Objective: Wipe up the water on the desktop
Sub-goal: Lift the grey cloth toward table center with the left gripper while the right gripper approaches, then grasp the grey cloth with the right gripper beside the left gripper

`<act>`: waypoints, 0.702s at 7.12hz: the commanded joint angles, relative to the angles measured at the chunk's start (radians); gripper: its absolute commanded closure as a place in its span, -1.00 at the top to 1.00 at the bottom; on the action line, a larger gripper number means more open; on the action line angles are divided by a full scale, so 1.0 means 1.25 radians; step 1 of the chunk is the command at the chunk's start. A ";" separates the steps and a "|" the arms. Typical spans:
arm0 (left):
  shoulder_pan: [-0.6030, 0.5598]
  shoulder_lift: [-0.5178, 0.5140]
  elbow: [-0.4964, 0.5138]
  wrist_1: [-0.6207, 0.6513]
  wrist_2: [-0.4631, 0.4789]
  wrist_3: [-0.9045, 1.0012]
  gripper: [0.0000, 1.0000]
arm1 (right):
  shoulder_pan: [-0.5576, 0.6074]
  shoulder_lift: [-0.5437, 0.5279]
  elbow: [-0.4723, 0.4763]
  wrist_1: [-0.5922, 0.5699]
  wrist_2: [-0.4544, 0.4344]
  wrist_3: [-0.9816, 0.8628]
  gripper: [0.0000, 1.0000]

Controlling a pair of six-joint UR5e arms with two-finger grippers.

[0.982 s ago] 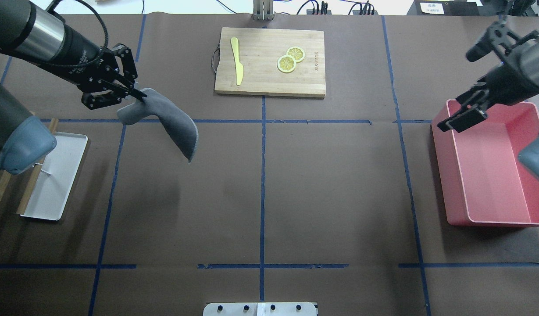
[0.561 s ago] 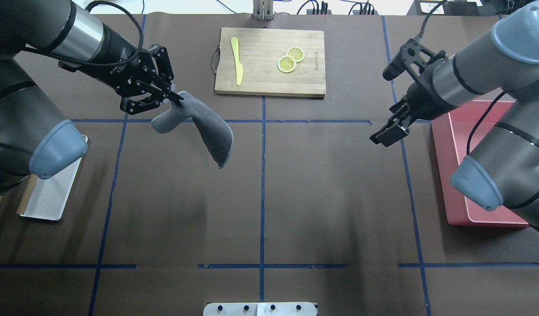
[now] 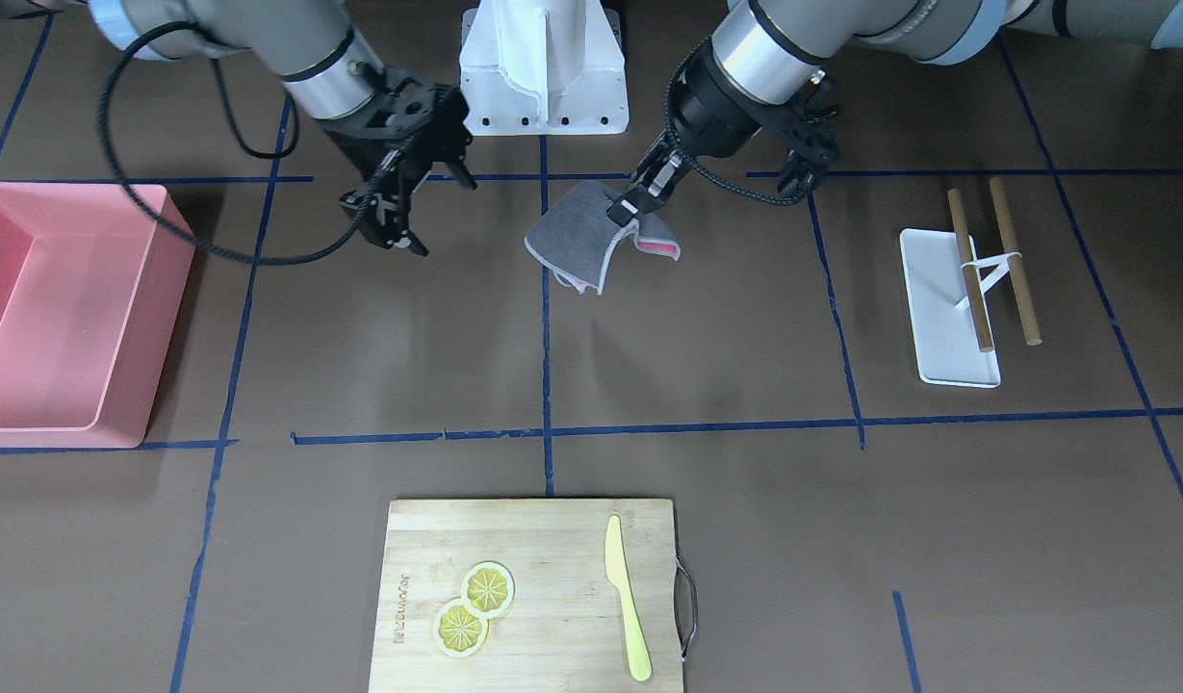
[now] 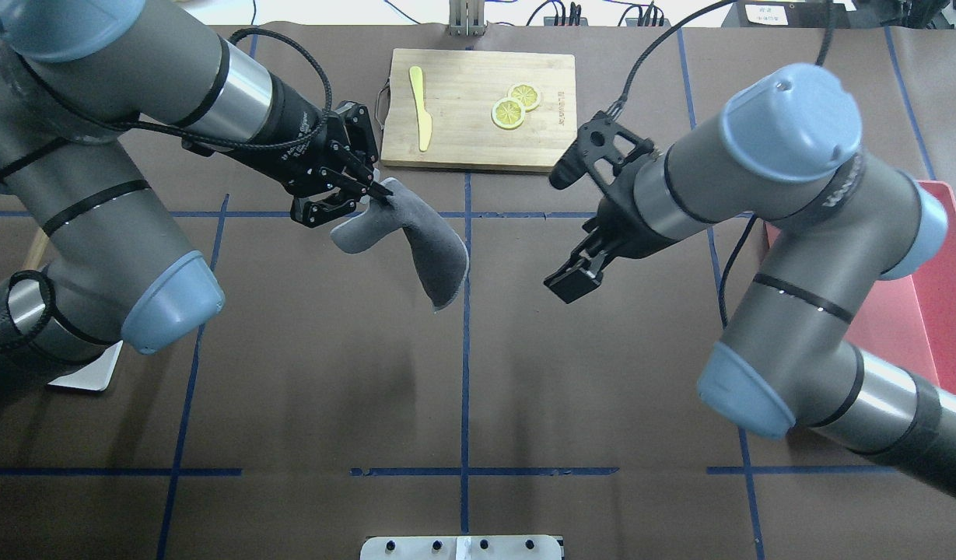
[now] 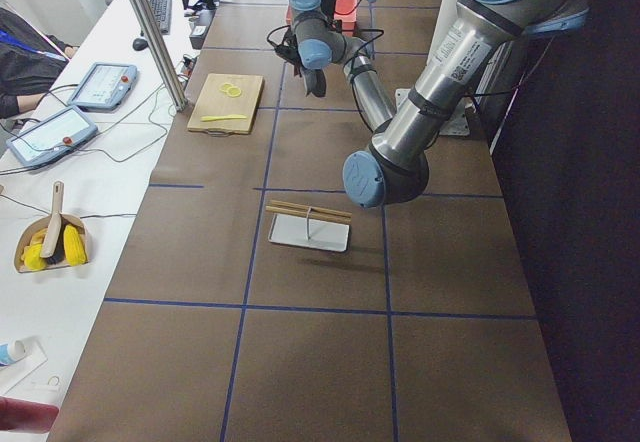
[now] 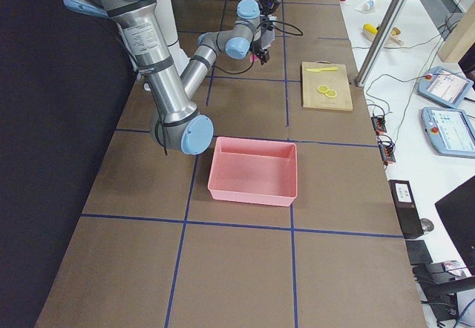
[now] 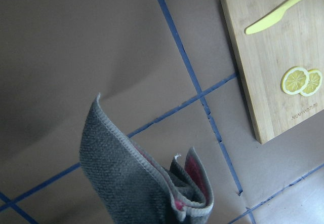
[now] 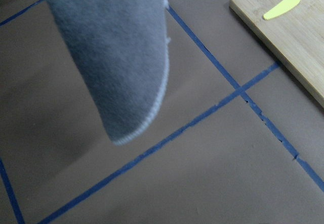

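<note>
The desktop (image 4: 602, 373) is matte brown with a grid of blue tape lines; I see no water on it. My left gripper (image 4: 376, 194) is shut on the top corner of a grey cloth (image 4: 427, 245) with a pink inner side. The cloth hangs folded above the desktop, just left of the centre tape line. It also shows in the front view (image 3: 577, 236), the left wrist view (image 7: 126, 173) and the right wrist view (image 8: 116, 57). My right gripper (image 4: 572, 281) hangs empty to the right of the cloth, pointing at it, with its jaws wide open.
A wooden cutting board (image 4: 555, 148) with a yellow knife (image 4: 420, 105) and lemon slices (image 4: 515, 105) lies at the far centre. A pink bin (image 3: 62, 308) stands at the right end. A white tray (image 3: 942, 318) with wooden sticks lies at the left end.
Both arms have swung in toward the table's centre. The left gripper has carried the cloth rightward to the centre line. The right gripper has moved from over the pink bin leftward toward the cloth.
</note>
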 commanded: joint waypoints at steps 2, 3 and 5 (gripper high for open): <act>0.029 -0.010 0.004 -0.050 0.007 -0.055 -1.00 | -0.095 0.010 -0.006 0.128 -0.122 0.059 0.98; 0.041 -0.010 0.003 -0.060 0.006 -0.057 -1.00 | -0.099 0.011 -0.007 0.129 -0.136 0.059 0.98; 0.059 -0.001 -0.015 -0.077 0.005 -0.064 -0.98 | -0.098 0.010 -0.007 0.130 -0.137 0.059 0.98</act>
